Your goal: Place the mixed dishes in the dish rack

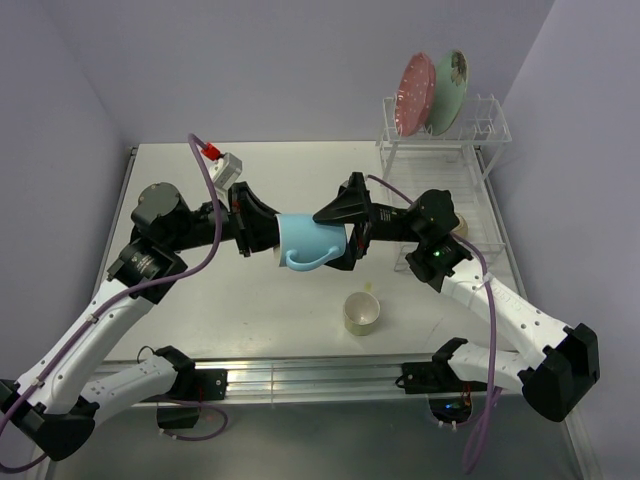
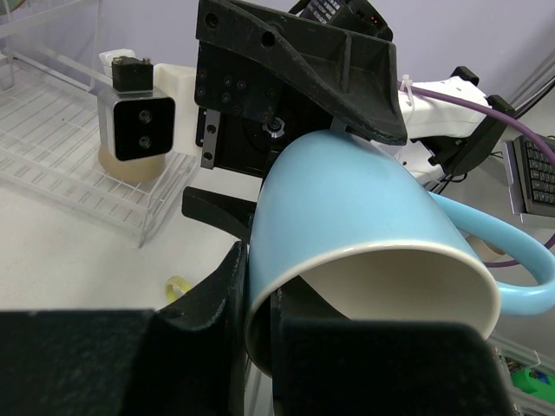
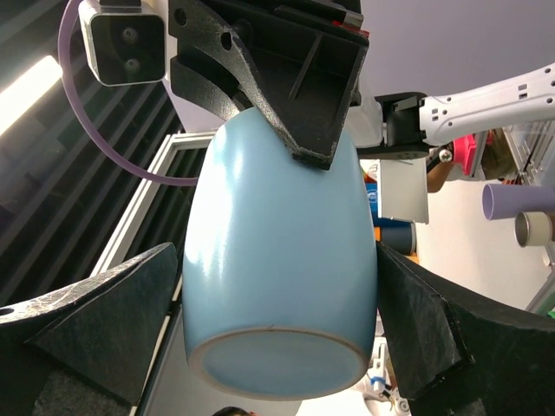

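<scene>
My left gripper (image 1: 280, 240) is shut on the rim of the blue mug (image 1: 305, 243), one finger inside and one outside (image 2: 260, 277), and holds it on its side above the table's middle. My right gripper (image 1: 335, 240) faces it, open, with its jaws on either side of the mug's base (image 3: 277, 260), very close to its sides. The pink plate (image 1: 415, 93) and the mint-green plate (image 1: 448, 92) stand in the dish rack's (image 1: 480, 130) raised holder. The cream bowl (image 2: 130, 165) sits in the lower basket. The pale yellow-green mug (image 1: 362, 312) lies on the table.
The rack's lower basket (image 2: 52, 165) lies along the table's right side, behind my right arm. The yellow-green mug is just in front of and below the two grippers. The walls close in at the back and on both sides.
</scene>
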Controlling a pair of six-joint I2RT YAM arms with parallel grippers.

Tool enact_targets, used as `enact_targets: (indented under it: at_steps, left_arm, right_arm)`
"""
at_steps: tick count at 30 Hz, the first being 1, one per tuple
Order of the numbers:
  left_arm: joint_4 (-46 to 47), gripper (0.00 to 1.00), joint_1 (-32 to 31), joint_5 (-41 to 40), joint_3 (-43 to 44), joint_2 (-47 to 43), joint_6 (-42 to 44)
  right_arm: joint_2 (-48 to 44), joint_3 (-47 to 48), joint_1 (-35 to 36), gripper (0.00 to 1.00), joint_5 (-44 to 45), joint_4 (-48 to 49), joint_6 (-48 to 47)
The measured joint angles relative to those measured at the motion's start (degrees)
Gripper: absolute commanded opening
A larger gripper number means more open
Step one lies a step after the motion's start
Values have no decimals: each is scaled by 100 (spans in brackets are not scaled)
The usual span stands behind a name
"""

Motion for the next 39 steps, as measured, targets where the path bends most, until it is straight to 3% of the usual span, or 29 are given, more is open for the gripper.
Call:
enact_targets:
  at_steps: [3,6,8,10,11,12,14,15,16,19,20,28,36,39]
  left_arm:
    - [4,0,0,0,0,7,0]
    - [46,0,0,0,-2,24,-17]
    - [107,0,0,0,-7,28,-31]
    - [144,0,2,0,-11,31,-48]
    - [155,0,2,2,-17,31,-46]
    - [181,0,2,0,-35,31,-52]
    - [221,1,2,0,-66,31,-81]
    - [223,8,2,-2,-70,31,-87]
    - [219,37,7,-7,-72,35,-94]
    - [212,77,7,-186,-72,63,-116]
    - [184,96,7,-262,-74,70,-125]
    - [-551,99,17,-1318,-138,-164,-131]
    - [-2498,99,17,-4725,94,-828,-763]
    - [-2874,96,26,-5307,221,-737,-879]
  right_arm:
    - [0,0,7,99,0,0,0]
    - [0,0,13,89,-7,-15,-4]
    - [0,0,13,75,-9,-13,-15]
    - [-2,0,13,43,-9,4,-20]
    - [-2,-2,13,15,-9,7,-26]
    - [-2,0,13,0,-9,4,-26]
    - [-2,-2,13,0,-11,-9,-26]
    - [-2,-2,13,0,-7,-26,-24]
    - [-2,0,13,0,2,-50,-24]
    - [-4,0,13,0,28,-208,-66]
    - [-4,0,13,0,31,-286,-109]
    - [-136,31,-599,0,87,-1279,-907]
    - [-299,345,-2037,0,247,-3735,-2787]
    - [-83,1161,-2496,0,730,-5302,-4035]
